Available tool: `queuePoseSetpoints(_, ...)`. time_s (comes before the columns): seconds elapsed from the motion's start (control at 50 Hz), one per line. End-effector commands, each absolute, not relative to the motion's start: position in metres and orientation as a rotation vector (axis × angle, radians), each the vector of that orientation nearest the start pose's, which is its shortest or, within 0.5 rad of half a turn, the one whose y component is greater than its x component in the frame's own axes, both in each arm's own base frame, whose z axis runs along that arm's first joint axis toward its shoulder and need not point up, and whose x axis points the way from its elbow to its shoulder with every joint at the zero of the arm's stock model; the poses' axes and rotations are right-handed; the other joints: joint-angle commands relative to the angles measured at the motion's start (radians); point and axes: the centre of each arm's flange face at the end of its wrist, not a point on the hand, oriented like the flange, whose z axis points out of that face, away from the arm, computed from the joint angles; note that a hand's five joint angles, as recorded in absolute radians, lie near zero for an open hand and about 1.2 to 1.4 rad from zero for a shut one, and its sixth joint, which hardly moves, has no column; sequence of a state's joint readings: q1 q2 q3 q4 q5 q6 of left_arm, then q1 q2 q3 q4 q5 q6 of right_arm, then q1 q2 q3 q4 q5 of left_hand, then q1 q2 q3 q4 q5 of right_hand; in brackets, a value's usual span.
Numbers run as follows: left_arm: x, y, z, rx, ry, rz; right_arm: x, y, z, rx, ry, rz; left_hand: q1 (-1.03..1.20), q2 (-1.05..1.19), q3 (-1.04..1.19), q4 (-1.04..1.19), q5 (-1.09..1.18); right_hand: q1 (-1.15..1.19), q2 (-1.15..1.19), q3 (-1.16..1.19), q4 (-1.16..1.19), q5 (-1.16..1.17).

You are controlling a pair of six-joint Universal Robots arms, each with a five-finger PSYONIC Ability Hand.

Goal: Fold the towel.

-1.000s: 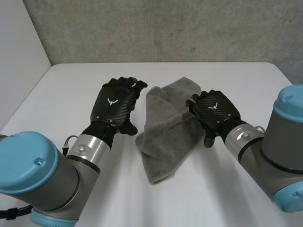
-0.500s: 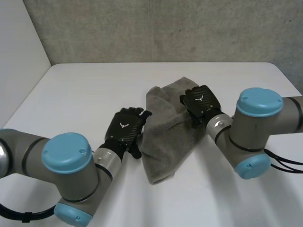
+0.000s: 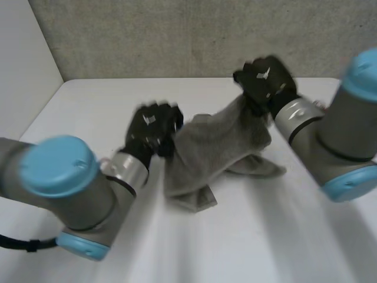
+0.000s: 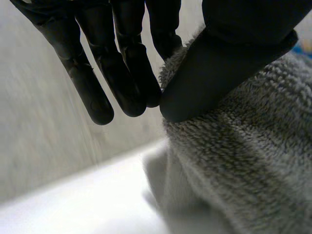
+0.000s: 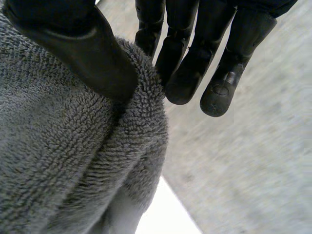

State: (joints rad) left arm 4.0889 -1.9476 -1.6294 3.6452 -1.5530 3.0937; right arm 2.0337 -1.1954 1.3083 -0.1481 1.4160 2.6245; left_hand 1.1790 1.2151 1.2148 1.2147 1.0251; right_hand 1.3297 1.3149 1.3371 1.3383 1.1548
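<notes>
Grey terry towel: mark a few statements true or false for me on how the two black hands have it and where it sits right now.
1. The right hand pinches the grey terry towel between thumb and fingers. True.
2. The left hand is open and clear of the towel. False: its thumb presses the towel's edge against its fingers.
3. The towel lies spread flat on the white table. False: it is bunched and held up between the two hands.
4. The towel's lower end rests on the table. True.
</notes>
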Motion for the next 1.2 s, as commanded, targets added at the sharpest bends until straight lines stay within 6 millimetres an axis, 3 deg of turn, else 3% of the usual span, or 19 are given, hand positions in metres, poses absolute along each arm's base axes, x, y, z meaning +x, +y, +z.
queuePoseSetpoints(0.02,-0.307,-0.211,0.311,0.607,2.140,-2.964,0.288,-0.253,0.350,-1.108,1.689,-2.328,0.217,0.181,0.182,0.182,0.197,0.067,0.081,0.059,0.058,0.067)
queuePoseSetpoints(0.06,-0.293,-0.201,0.348,0.553,1.984,-3.087,0.282,-0.239,0.381,-1.091,1.640,-2.374,0.217,0.181,0.182,0.182,0.197,0.067,0.081,0.059,0.058,0.067)
queuePoseSetpoints(0.12,-0.287,-0.189,0.368,0.544,1.912,-3.147,0.278,-0.229,0.400,-1.099,1.642,-2.371,0.217,0.181,0.182,0.182,0.197,0.067,0.081,0.059,0.058,0.067)
queuePoseSetpoints(0.24,-0.290,-0.189,0.363,0.607,1.996,-3.086,0.276,-0.224,0.405,-1.149,1.718,-2.283,0.217,0.181,0.182,0.182,0.197,0.067,0.081,0.059,0.058,0.067)
queuePoseSetpoints(0.3,-0.293,-0.195,0.350,0.639,2.064,-3.029,0.283,-0.235,0.383,-1.221,1.818,-2.169,0.217,0.181,0.182,0.182,0.197,0.067,0.081,0.059,0.058,0.067)
queuePoseSetpoints(0.34,-0.304,-0.211,0.313,0.702,2.232,-2.875,0.293,-0.250,0.353,-1.323,1.901,-2.054,0.217,0.181,0.182,0.182,0.197,0.067,0.081,0.059,0.058,0.067)
queuePoseSetpoints(0.36,-0.304,-0.212,0.313,0.702,2.232,-2.874,0.294,-0.250,0.353,-1.324,1.901,-2.054,0.217,0.181,0.182,0.182,0.197,0.067,0.081,0.059,0.058,0.067)
queuePoseSetpoints(0.4,-0.312,-0.226,0.272,0.742,2.386,-2.697,0.298,-0.258,0.337,-1.373,1.939,-2.003,0.217,0.181,0.182,0.182,0.197,0.067,0.081,0.059,0.058,0.067)
queuePoseSetpoints(0.44,-0.316,-0.234,0.252,0.767,2.442,-2.610,0.310,-0.275,0.296,-1.460,2.009,-1.888,0.217,0.181,0.182,0.182,0.197,0.067,0.081,0.059,0.058,0.067)
queuePoseSetpoints(0.56,-0.326,-0.266,0.187,0.872,2.480,-2.363,0.328,-0.310,0.219,-1.544,2.109,-1.707,0.217,0.181,0.182,0.182,0.197,0.067,0.081,0.059,0.058,0.067)
queuePoseSetpoints(0.68,-0.330,-0.290,0.166,0.921,2.413,-2.307,0.342,-0.340,0.183,-1.528,2.123,-1.739,0.217,0.181,0.182,0.182,0.197,0.067,0.081,0.059,0.058,0.067)
queuePoseSetpoints(0.72,-0.332,-0.301,0.168,0.932,2.354,-2.325,0.346,-0.358,0.179,-1.479,2.127,-1.841,0.000,-0.036,-0.036,-0.036,-0.021,-0.498,-0.484,-0.506,-0.507,-0.498)
queuePoseSetpoints(0.74,-0.332,-0.301,0.168,0.932,2.354,-2.325,0.346,-0.358,0.179,-1.479,2.127,-1.841,-0.003,-0.039,-0.038,-0.038,-0.023,-0.502,-0.487,-0.509,-0.510,-0.501)
queuePoseSetpoints(0.76,-0.332,-0.305,0.173,0.925,2.330,-2.341,0.346,-0.364,0.182,-1.452,2.133,-1.897,-0.343,-0.379,-0.378,-0.378,-0.363,-0.798,-0.784,-0.806,-0.807,-0.798)
queuePoseSetpoints(0.78,-0.331,-0.309,0.176,0.915,2.317,-2.351,0.346,-0.364,0.182,-1.452,2.134,-1.897,-0.683,-0.719,-0.719,-0.719,-0.704,-0.801,-0.787,-0.809,-0.810,-0.801)
queuePoseSetpoints(0.82,-0.328,-0.310,0.181,0.902,2.307,-2.360,0.344,-0.367,0.191,-1.416,2.147,-1.960,-0.902,-0.938,-0.937,-0.937,-0.922,-1.155,-1.140,-1.163,-1.164,-1.155)
queuePoseSetpoints(0.94,-0.315,-0.304,0.214,0.853,2.238,-2.432,0.336,-0.355,0.223,-1.304,2.160,-1.988,-0.989,-1.025,-1.025,-1.025,-1.010,-1.155,-1.140,-1.163,-1.164,-1.155)
queuePoseSetpoints(1.04,-0.300,-0.298,0.237,0.806,2.186,-2.473,0.317,-0.323,0.257,-1.196,2.154,-1.975,-0.989,-1.025,-1.025,-1.025,-1.010,-1.155,-1.140,-1.163,-1.164,-1.155)
queuePoseSetpoints(1.2,-0.274,-0.292,0.245,0.758,2.183,-2.441,0.292,-0.275,0.263,-1.219,2.183,-1.912,-0.928,-0.964,-0.963,-0.963,-0.948,-1.155,-1.140,-1.163,-1.164,-1.155)
